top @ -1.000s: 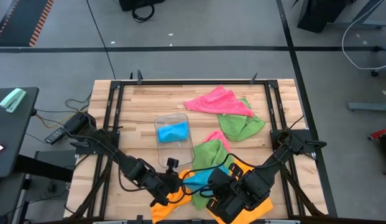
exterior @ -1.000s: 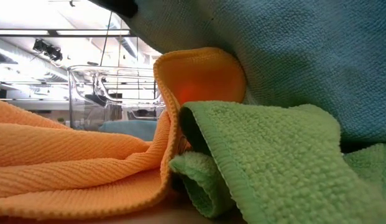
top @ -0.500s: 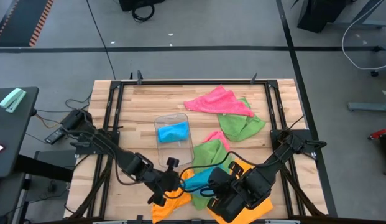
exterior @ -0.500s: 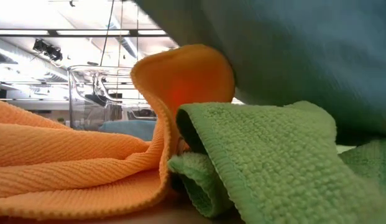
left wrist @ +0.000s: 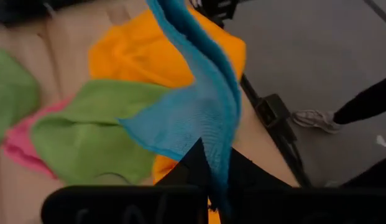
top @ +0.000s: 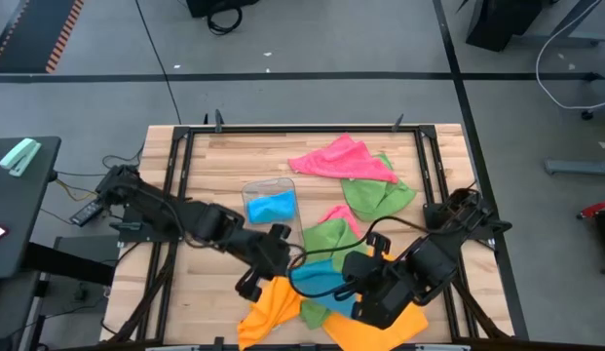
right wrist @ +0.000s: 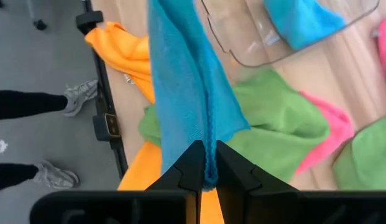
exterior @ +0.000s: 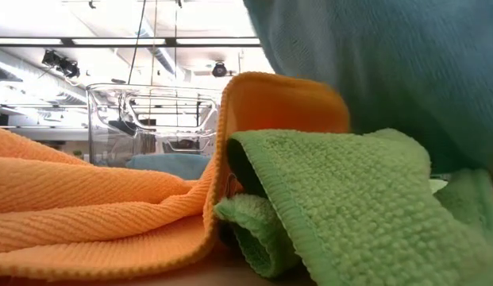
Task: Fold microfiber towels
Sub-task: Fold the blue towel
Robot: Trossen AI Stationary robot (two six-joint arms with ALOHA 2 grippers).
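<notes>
A sky-blue microfiber towel [top: 317, 278] hangs near the table's front edge between my left gripper [top: 290, 261] and my right gripper [top: 353, 281], both shut on it. It fills the upper right of the low view [exterior: 373, 71]. Under it lie an orange towel [top: 271, 310], a second orange one [top: 385, 327], a green towel [top: 326, 239] and a pink one [top: 337, 216]. Farther back lie a pink towel [top: 341, 158] and a green towel [top: 380, 195]. Another blue towel [top: 271, 206] sits in the clear tray [top: 268, 185]. My left gripper pinches an edge of the blue towel [left wrist: 212, 155] between its two fingers, coming slanting down from the table's left. The cloth runs away from the fingers toward the other gripper and hangs below. My right gripper pinches a hemmed edge of the same towel [right wrist: 208, 163] between its two fingers, slanting down from the right. The cloth hangs in folds below the fingers, over the pile.
The dark frame rails [top: 175, 195] run along the table's sides. Bare wood [top: 214, 175] lies at the far left. A person's shoes and legs [right wrist: 31, 106] show on the floor beyond the table's front edge.
My left gripper has risen with the blue towel. My right gripper has risen a little and rolled. The blue towel has been lifted off the pile, uncovering more of the orange fold in the low view.
</notes>
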